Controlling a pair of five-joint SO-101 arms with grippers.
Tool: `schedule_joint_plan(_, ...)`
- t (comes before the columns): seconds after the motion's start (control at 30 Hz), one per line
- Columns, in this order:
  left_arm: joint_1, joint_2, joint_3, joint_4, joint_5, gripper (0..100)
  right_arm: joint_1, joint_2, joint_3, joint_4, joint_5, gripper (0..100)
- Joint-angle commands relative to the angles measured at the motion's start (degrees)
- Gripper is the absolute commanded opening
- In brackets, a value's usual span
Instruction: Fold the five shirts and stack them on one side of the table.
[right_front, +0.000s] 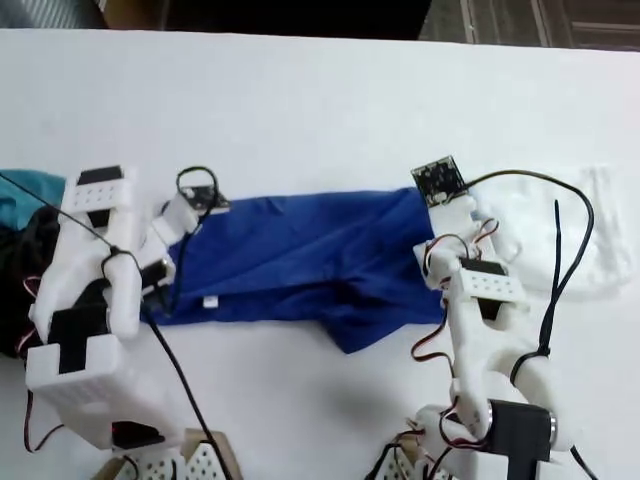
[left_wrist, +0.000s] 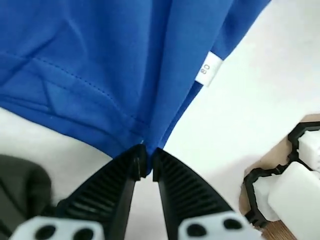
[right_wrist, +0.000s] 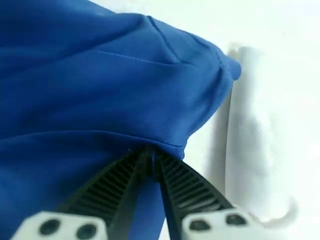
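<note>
Closed tight, my left gripper (left_wrist: 146, 162) pinches one end of the blue shirt (right_front: 300, 260) and my right gripper (right_wrist: 150, 161) pinches the other, the shirt lying mid-table (right_front: 300, 100). Teal cloth (right_front: 25, 190) and dark cloth (right_front: 18, 255) are half hidden by my left arm. A white shirt (right_wrist: 250, 130) lies faint beside the right gripper.

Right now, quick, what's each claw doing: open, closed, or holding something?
Left claw: closed, pinching the blue shirt at its edge.
Right claw: closed, pinching the blue shirt too.
</note>
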Motion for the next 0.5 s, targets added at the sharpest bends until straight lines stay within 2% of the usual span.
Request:
schedule_joint_plan(0.0,-0.44,-1.41,0.31,-0.53,-0.44,3,0.13,0.04,0.09,-1.01,0.0,2.1)
schedule_joint_plan(0.17,-0.44,-1.32,0.48,-0.79,-0.44,4,0.13,0.04,0.09,-0.92,-0.18,2.1)
schedule_joint_plan(0.27,-0.44,-1.85,0.48,-0.26,-0.44,11,0.13,0.04,0.09,-0.75,-0.44,2.1)
schedule_joint_plan(0.37,-0.44,-2.02,-2.68,4.22,-0.53,18,0.04,-0.84,-0.62,1.71,-0.09,2.5)
schedule_joint_plan(0.47,-0.44,-2.02,-9.19,10.46,-0.44,19,-0.92,-3.3,-4.75,10.42,-0.09,3.8)
